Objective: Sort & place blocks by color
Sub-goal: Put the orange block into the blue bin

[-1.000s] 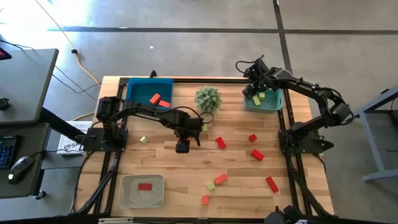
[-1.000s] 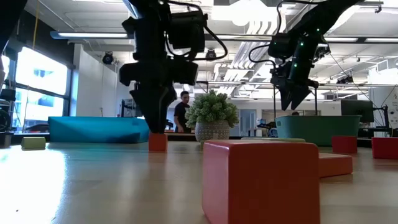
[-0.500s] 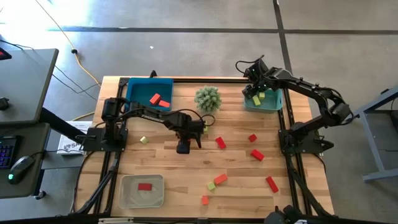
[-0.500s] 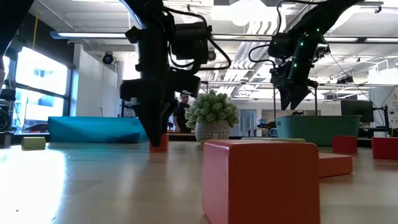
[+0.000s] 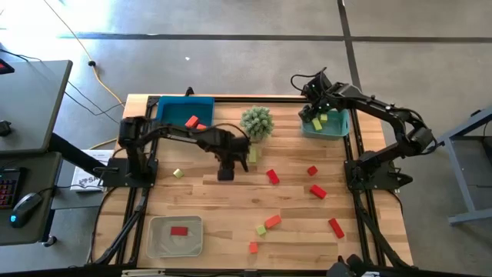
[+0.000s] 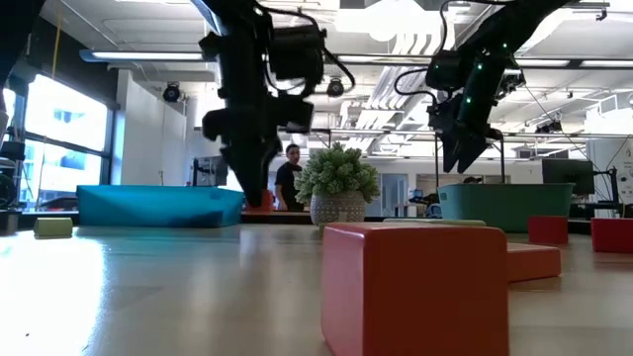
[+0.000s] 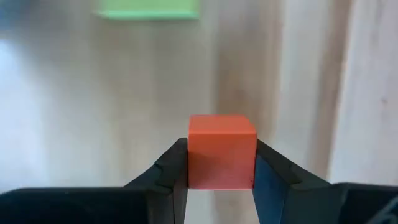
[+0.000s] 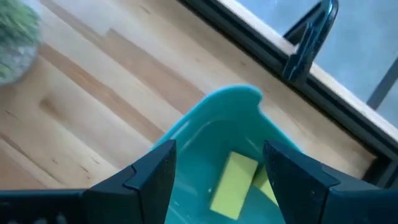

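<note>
Mid-table, just beside the plant [image 5: 257, 121], the left gripper [image 7: 221, 177] is clamped on an orange-red cube [image 7: 222, 152], lifted off the wood. Blue bin [image 5: 171, 108] (already holding two red blocks [image 5: 191, 121]) lies toward the left arm's base side, so the carry likely goes that way. Right gripper [image 8: 214, 165] hangs spread wide, empty, over the teal bin [image 8: 205, 127] with yellow-green blocks [image 8: 233, 185] inside.

high: overhead | low: tabletop level | wrists: close, downward | shared: plant [image 5: 257, 121]
</note>
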Available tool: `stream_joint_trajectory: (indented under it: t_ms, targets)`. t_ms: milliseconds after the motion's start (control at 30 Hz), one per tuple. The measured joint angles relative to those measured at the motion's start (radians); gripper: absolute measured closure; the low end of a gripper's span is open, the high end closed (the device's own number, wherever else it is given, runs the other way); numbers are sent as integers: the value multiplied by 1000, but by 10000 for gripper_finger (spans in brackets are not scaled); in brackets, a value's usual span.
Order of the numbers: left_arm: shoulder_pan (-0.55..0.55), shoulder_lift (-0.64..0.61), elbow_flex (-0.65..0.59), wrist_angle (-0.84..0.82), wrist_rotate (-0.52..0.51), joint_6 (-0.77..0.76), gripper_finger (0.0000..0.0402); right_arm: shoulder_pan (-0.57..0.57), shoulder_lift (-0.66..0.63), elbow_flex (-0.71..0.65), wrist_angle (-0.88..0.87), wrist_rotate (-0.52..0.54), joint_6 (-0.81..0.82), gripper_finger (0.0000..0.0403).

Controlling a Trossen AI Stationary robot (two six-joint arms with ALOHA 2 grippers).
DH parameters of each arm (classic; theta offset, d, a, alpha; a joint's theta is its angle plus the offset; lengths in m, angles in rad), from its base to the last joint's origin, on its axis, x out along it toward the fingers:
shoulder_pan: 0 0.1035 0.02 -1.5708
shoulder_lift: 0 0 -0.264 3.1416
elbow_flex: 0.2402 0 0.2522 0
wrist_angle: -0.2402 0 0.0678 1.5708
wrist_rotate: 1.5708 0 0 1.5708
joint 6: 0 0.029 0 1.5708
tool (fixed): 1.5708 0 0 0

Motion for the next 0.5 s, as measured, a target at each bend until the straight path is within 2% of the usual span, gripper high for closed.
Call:
stream_joint_trajectory:
  t_ms: [267, 500]
  targets:
    - [164, -198, 0, -94, -138, 46, 297, 2, 0, 76, -27, -155, 59, 176]
    - [383, -318, 1, -169, -154, 53, 297, 52, -1, 114, -55, -307, 157, 176]
